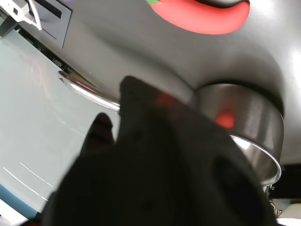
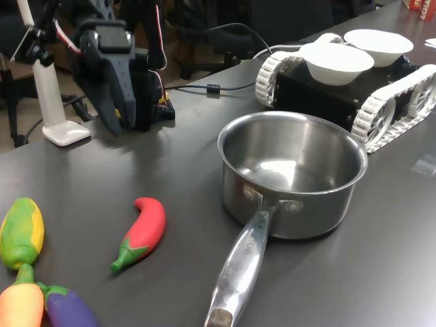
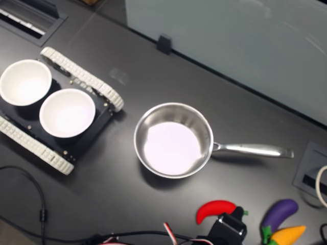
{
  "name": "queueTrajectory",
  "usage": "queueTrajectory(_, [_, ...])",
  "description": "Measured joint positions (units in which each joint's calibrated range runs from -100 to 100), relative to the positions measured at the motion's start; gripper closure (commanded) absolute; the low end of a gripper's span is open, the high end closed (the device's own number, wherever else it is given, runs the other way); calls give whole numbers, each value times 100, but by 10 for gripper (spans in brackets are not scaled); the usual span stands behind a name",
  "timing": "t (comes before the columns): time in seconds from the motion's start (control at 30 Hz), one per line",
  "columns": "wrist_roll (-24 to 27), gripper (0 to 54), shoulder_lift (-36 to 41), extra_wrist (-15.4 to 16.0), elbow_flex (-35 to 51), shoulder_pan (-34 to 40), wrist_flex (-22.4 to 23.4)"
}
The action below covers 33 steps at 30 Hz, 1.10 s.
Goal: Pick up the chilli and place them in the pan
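Observation:
The red chilli (image 2: pixel 143 231) with its green stem cap lies on the dark table to the first exterior view's left of the pan (image 2: pixel 306 211), apart from it. It also shows as the chilli (image 1: pixel 202 16) in the wrist view and the chilli (image 3: pixel 214 209) in the second exterior view. The steel pan (image 3: pixel 173 145) stands upright and empty, and the wrist view shows the pan (image 1: pixel 249 127) with its long handle. My black gripper (image 2: pixel 112 122) hangs high above the table near the chilli, fingers partly open and holding nothing. It fills the foreground as the gripper (image 1: pixel 115 113) in the wrist view.
A tracked vehicle (image 2: pixel 340 88) carrying two white bowls (image 3: pixel 56 112) stands behind the pan. A corn toy (image 2: pixel 20 231), a carrot (image 2: pixel 20 306) and an eggplant (image 2: pixel 65 310) lie near the chilli. A white stand (image 2: pixel 51 95) and cables sit by the arm's base.

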<state>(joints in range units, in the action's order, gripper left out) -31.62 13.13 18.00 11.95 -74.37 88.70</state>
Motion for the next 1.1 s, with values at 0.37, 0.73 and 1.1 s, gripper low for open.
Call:
queueTrajectory(0.37, [-825, 239, -699, 220, 0, -418, 0])
queueTrajectory(0.73, [-1587, 216, -1540, 275, 0, -550, 0])
queueTrajectory(1.1, [-1675, 223, -2466, -18, 606, -198, -9])
